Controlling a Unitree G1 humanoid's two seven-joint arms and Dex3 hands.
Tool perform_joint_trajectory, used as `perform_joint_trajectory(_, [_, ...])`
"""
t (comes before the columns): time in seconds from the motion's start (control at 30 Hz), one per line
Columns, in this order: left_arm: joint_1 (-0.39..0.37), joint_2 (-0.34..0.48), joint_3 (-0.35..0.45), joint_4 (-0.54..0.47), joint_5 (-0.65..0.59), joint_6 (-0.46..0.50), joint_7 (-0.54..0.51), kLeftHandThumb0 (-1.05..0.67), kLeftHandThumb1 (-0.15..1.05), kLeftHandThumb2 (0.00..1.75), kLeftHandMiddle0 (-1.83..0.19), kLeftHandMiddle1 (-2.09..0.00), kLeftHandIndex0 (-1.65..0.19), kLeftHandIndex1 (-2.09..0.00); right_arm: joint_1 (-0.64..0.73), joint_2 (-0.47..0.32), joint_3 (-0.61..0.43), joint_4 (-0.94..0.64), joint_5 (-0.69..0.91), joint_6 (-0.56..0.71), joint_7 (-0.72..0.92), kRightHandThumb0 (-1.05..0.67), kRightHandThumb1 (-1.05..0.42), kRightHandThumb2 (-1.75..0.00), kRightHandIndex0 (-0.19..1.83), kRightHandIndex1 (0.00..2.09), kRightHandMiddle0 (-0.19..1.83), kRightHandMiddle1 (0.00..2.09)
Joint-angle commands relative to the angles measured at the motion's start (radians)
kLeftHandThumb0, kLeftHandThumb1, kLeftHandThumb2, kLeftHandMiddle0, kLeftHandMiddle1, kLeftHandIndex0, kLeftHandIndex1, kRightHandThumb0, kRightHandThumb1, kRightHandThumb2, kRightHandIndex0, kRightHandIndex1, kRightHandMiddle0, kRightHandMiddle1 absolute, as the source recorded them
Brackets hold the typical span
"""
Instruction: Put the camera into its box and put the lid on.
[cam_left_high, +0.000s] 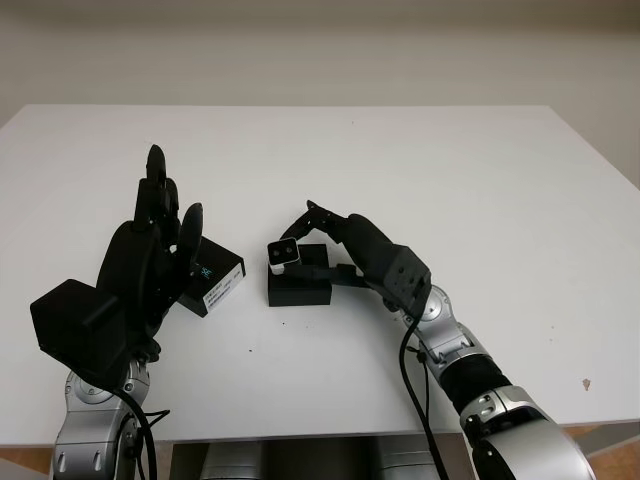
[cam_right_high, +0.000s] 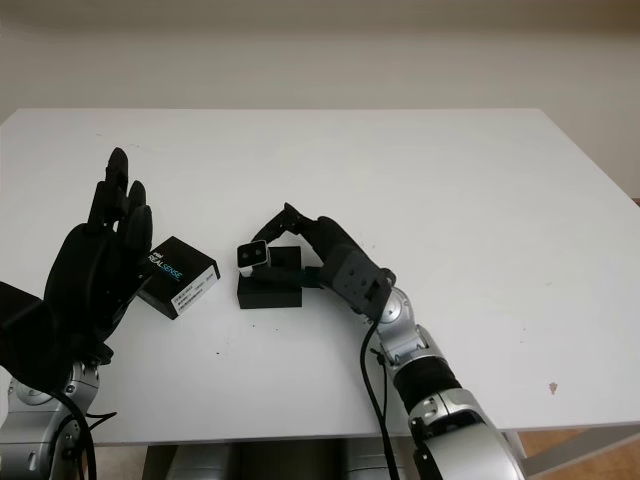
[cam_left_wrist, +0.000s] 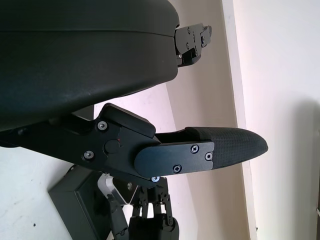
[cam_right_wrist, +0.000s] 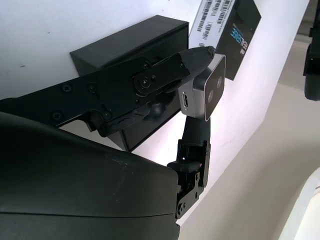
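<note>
- The right hand (cam_left_high: 318, 232) pinches the small silver camera (cam_left_high: 284, 252) between its fingertips (cam_right_wrist: 200, 55), holding it just above the far-left corner of the open black box (cam_left_high: 300, 283).
- The step in hand looks like the placing: the camera hangs at the box's edge, not yet inside.
- Next, the fingers would need to bring it over the cavity, lower it and let go.
- The left hand (cam_left_high: 150, 255) is open and holds nothing, raised just in front of the lid (cam_right_high: 178, 276), which lies on the table (cam_left_high: 480, 180) beyond its fingers.
</note>
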Motion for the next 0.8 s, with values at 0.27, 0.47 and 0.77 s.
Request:
perform_joint_trajectory(0.27, [0.015, 0.006, 0.004, -0.003, -0.002, -0.015, -0.009, -0.82, 1.05, 0.54, 0.19, 0.0, 0.19, 0.0, 0.026, 0.007, -0.01, -0.011, -0.002, -0.017, -0.063, -0.51, -1.05, -0.16, 0.01, 0.06, 0.32, 1.57])
perform_joint_trajectory(0.47, [0.016, 0.008, 0.003, 0.0, -0.002, -0.018, -0.016, -0.82, 1.05, 0.54, 0.19, 0.0, 0.19, 0.0, 0.031, 0.007, -0.024, -0.02, 0.011, -0.016, -0.084, -0.52, -1.05, -0.17, 0.02, 0.06, 0.31, 1.6])
perform_joint_trajectory(0.77, [0.016, 0.009, 0.004, -0.006, -0.012, 0.009, -0.024, -0.83, 1.05, 0.55, 0.19, 0.0, 0.19, 0.0, 0.045, 0.001, -0.048, -0.046, 0.029, -0.007, -0.081, -0.51, -1.05, -0.15, 0.02, 0.05, 0.3, 1.6])
